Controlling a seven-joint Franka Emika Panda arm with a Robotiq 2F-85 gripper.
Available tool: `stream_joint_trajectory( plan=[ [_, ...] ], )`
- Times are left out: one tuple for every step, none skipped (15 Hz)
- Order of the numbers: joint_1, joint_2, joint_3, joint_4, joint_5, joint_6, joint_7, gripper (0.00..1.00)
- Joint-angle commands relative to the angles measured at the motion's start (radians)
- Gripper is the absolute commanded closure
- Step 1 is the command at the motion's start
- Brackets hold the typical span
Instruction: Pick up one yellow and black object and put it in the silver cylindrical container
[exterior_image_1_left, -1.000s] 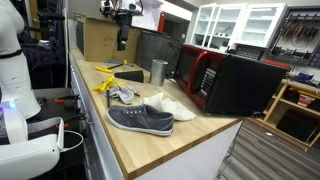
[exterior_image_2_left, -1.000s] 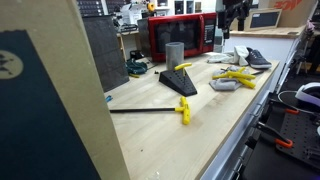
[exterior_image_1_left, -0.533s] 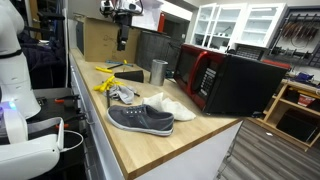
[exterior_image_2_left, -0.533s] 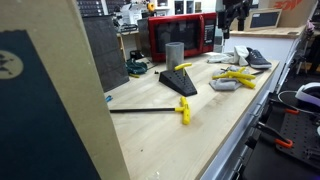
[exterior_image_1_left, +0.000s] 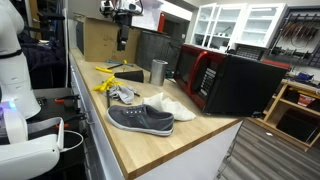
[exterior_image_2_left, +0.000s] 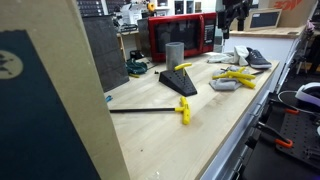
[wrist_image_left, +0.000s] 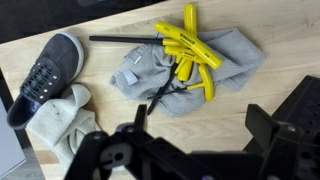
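The silver cylindrical container (exterior_image_1_left: 158, 71) is shining like smooth metal. The table (exterior_image_1_left: 150, 145) is showing pale wood. The shoe (wrist_image_left: 45, 75) is showing soft cloth.

The blurred gripper (wrist_image_left: 203, 128), cut off by the wrist view's bottom edge, hides part of the white sock (wrist_image_left: 50, 115).

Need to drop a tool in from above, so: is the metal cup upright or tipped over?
Upright. In both exterior views the metal cup stands on its base on the wooden counter, sides vertical.
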Motion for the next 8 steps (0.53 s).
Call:
stream_joint_trajectory(
  plan=[
    [0.017,0.006,-0.005,-0.023,-0.02,0.047,0.023,0.0],
    [0.018,0.002,-0.004,-0.036,-0.023,0.063,0.025,0.0],
    [0.019,-0.003,-0.004,-0.051,-0.025,0.08,0.025,0.0],
    [0.02,-0.01,-0.004,-0.07,-0.028,0.1,0.024,0.0],
    [0.022,-0.018,-0.007,-0.093,-0.023,0.116,0.018,0.0],
    [0.024,-0.025,-0.01,-0.113,-0.02,0.132,0.011,0.0],
    [0.03,-0.039,-0.013,-0.14,-0.011,0.145,-0.004,0.0],
    [0.036,-0.053,-0.015,-0.165,-0.002,0.157,-0.015,0.0]
  ],
)
